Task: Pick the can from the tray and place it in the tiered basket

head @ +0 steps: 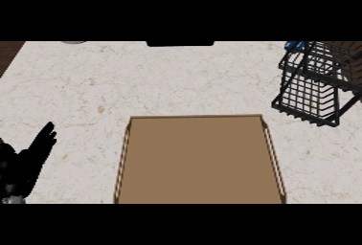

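While the tray (201, 162) sits mid-counter and the tiered basket (316, 86) far right, I log the left hand (28, 162) resting at left edge, fingers straight and released.

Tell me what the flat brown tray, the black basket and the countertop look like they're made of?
The tray looks like wood or cardboard: matte brown, with thin paler raised edges. The basket seems to be black-coated metal wire, judging by its thin open grid of bars. The counter resembles polished marble or stone: off-white with faint tan veins.
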`<state>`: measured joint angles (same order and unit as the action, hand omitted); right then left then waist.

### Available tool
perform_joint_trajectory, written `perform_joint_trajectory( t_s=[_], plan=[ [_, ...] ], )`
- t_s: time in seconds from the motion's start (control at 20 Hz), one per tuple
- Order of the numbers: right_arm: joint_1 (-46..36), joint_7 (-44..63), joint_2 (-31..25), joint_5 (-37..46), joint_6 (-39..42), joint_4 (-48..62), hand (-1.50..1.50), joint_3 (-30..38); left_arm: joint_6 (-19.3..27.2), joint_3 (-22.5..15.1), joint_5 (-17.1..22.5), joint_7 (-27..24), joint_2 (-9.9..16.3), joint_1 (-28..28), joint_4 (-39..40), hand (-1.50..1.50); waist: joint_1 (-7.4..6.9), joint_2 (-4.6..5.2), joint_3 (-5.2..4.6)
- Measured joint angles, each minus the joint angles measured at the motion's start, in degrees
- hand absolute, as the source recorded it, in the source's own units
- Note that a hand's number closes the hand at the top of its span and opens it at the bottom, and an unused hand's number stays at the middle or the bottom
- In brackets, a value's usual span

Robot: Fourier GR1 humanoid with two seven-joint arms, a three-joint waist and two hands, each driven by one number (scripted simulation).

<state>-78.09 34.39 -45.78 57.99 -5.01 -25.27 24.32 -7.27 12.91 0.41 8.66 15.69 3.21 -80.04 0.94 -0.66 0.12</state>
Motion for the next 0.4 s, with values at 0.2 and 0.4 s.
perform_joint_trajectory(
  t_s=[0.2,0.4],
  plan=[
    [2.9,-2.3,-2.0,-7.1,0.2,-4.9,-1.50,6.2,0.3,1.1,0.2,-0.3,0.4,0.9,0.5,0.00,1.52,-0.55,0.03],
    [8.4,-6.1,-2.9,-14.3,2.0,-10.8,-1.50,12.0,0.7,1.7,0.4,0.2,0.2,2.4,-0.5,0.00,2.88,-1.07,0.06]
  ],
)
